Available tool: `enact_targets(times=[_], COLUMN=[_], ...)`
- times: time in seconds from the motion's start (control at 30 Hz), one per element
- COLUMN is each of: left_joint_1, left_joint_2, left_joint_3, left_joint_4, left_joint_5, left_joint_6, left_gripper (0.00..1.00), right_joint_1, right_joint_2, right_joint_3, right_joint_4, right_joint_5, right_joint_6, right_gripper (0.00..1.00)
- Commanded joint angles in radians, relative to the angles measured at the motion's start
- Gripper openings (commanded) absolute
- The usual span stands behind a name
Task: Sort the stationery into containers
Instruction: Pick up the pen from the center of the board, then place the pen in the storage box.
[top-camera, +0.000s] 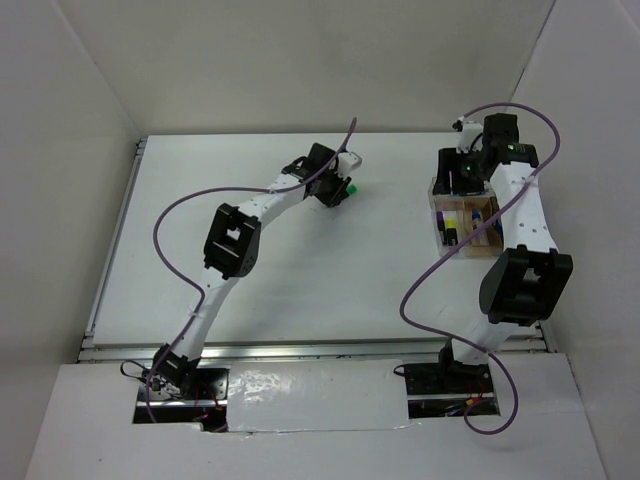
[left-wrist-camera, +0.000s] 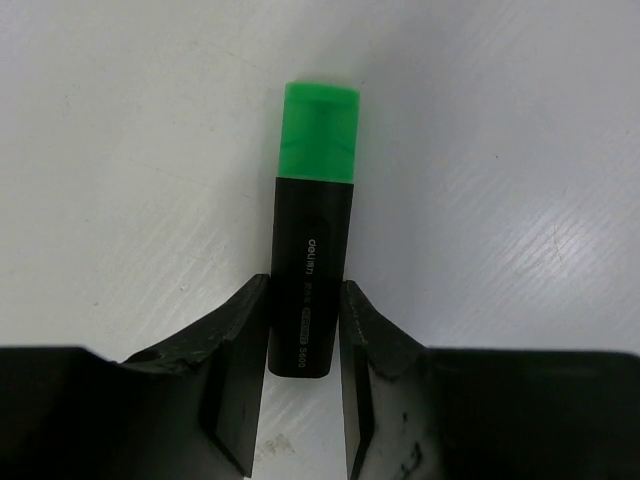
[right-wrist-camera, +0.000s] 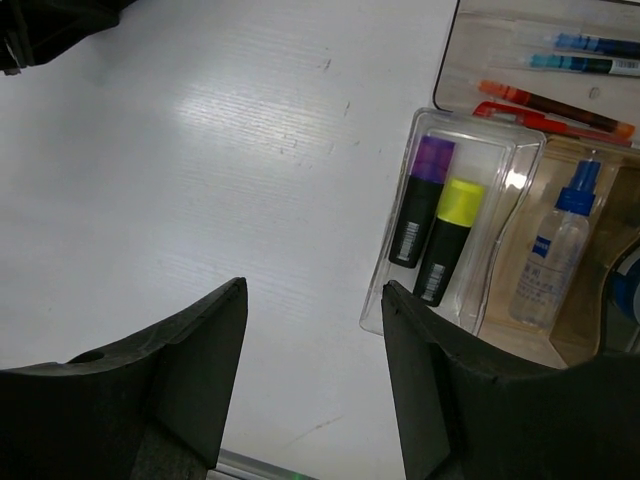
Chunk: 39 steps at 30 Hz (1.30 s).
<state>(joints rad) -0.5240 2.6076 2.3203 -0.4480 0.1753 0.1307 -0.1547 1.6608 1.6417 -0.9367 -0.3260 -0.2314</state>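
1. The left gripper (left-wrist-camera: 303, 290) has its jaws pressed against both sides of the black barrel of the green highlighter (left-wrist-camera: 312, 230), near the tail end. To my eye it is clenched on it.
2. The green highlighter seems to lie flat on the table (left-wrist-camera: 500, 150), with its cap pointing away from the wrist. I cannot tell whether it has left the surface. From above it sits toward the far middle of the table, well apart from the box on the right.
3. The right gripper (right-wrist-camera: 315, 295) has its jaws spread with nothing but bare table between them. It hangs just beside the clear box (right-wrist-camera: 500, 220).
4. In that box a purple highlighter (right-wrist-camera: 420, 205) and a yellow highlighter (right-wrist-camera: 450, 240) lie side by side. A bottle (right-wrist-camera: 555, 250) sits in the next compartment, and pens (right-wrist-camera: 590, 50) lie in the one beyond.
5. The step in hand, I'd say, is picking up the last loose highlighter — the grasp itself, before any lift.
6. The next move calls for a straight lift and a handover to the right gripper. The highlighter then has to be laid parallel to the two already in the box. The free space there looks narrow, so the barrel must be lined up with the box before release. The hold is near the tail, so the cap end may droop — and the right arm is close to the drop spot.
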Motion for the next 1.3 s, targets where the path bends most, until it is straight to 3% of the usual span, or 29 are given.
enact_targets(times=[0.0, 0.17, 0.23, 0.4, 0.47, 0.53, 0.67, 0.97, 1.27], left_joint_1=[-0.014, -0.015, -0.007, -0.039, -0.054, -0.079, -0.111, -0.156, -0.156], left_joint_2=[-0.027, -0.243, -0.328, -0.54, -0.619, -0.688, -0.753, -0.759, -0.756], left_joint_3=[-0.114, -0.302, -0.381, -0.487, -0.537, -0.573, -0.64, -0.625, -0.61], left_joint_4=[-0.054, 0.046, 0.116, 0.2, 0.212, 0.229, 0.232, 0.223, 0.244], left_joint_5=[-0.04, 0.081, 0.157, 0.211, 0.204, 0.155, 0.13, 0.144, 0.156], left_joint_6=[0.014, -0.121, -0.284, -0.465, -0.506, -0.52, -0.572, -0.612, -0.649], left_gripper=[0.28, 0.11, 0.07, 0.03, 0.02, 0.02, 0.02, 0.0, 0.0], right_joint_1=[0.01, 0.018, 0.018, 0.012, 0.018, 0.043, 0.119, 0.259, 0.302], right_joint_2=[-0.073, -0.212, -0.249, -0.328, -0.337, -0.34, -0.314, -0.2, -0.2], right_joint_3=[0.018, -0.141, -0.216, -0.382, -0.427, -0.465, -0.416, -0.221, -0.249], right_joint_4=[-0.016, 0.067, 0.104, 0.22, 0.312, 0.396, 0.423, 0.417, 0.45], right_joint_5=[-0.05, -0.179, -0.221, -0.367, -0.424, -0.444, -0.43, -0.352, -0.256], right_joint_6=[0.043, 0.148, 0.178, 0.403, 0.513, 0.567, 0.61, 0.601, 0.6], right_gripper=[0.63, 0.64, 0.65, 0.65, 0.74, 0.76, 0.77, 0.77, 0.75])
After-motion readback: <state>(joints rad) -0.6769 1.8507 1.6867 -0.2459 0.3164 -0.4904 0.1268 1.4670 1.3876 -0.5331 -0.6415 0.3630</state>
